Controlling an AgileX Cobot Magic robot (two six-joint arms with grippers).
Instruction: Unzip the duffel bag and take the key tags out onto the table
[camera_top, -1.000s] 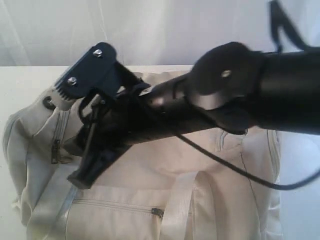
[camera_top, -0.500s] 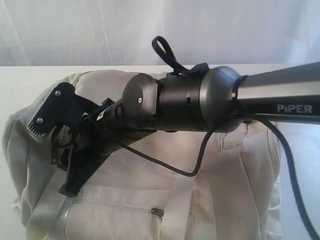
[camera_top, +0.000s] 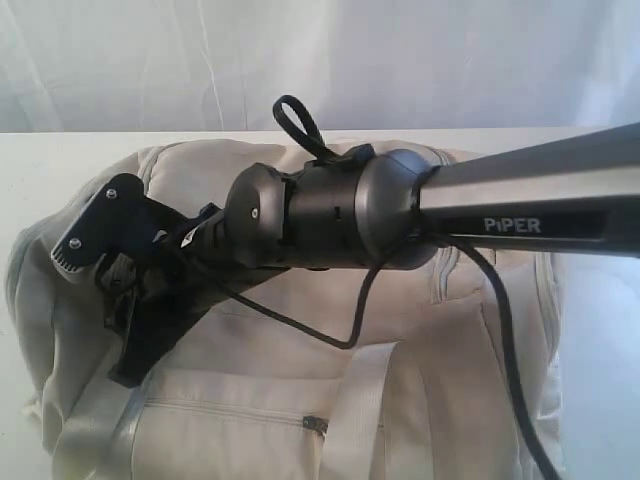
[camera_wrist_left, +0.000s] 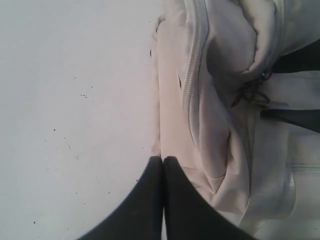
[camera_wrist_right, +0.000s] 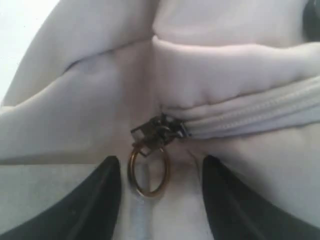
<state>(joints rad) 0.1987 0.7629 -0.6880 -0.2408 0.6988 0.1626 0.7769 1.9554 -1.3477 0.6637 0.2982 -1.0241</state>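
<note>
The table (camera_top: 40, 170) carries the duffel bag (camera_top: 430, 380), which fills the exterior frame's centre and bottom. The right end effector (camera_wrist_right: 159, 172), at that frame's left, is spread astride the zipper ring (camera_wrist_right: 132, 172). The left end effector (camera_wrist_left: 163, 161) is pressed together beside the bag's edge.

Duffel bag (camera_top: 450, 350) partly hidden (behind arm (camera_top: 330, 215))

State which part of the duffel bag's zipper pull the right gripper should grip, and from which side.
Grip the metal ring hanging from the slider, coming from its free end, opposite the closed teeth: it lies exposed between the right gripper's open jaws.
</note>
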